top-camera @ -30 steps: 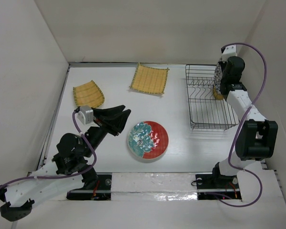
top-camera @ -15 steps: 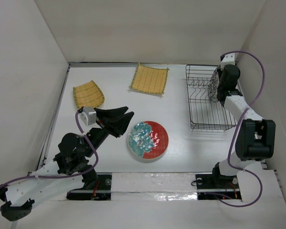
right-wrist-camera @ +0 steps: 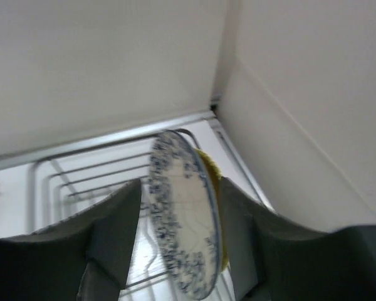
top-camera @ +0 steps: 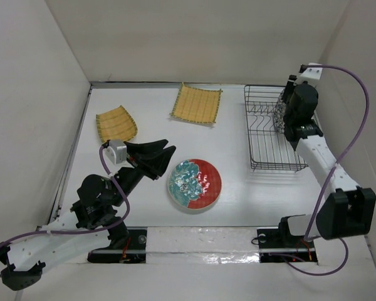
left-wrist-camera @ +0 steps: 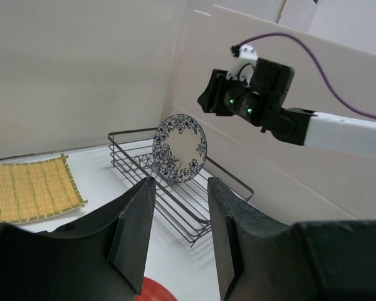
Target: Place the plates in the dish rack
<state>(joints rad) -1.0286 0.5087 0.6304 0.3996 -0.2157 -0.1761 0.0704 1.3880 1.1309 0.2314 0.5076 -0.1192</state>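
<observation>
A: While both arms are hovering, how many plates are you counting?
B: Five. One red plate is lying at 6 o'clock. Two square ones are lying flat, the left bamboo plate at 10 and the far bamboo plate at 12. One blue-and-white patterned plate is standing in the single wire dish rack at 2 o'clock, a small yellow plate sitting just behind.
A: Jaws?
B: The left gripper is gaping partway, empty. The right gripper is standing partway open, clear of the patterned plate.
A: Room?
B: Cream walls are enclosing a white tabletop.

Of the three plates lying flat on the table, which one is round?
The red plate with the teal-white pattern. The left yellow plate and the back yellow plate are both square and ribbed.
</observation>
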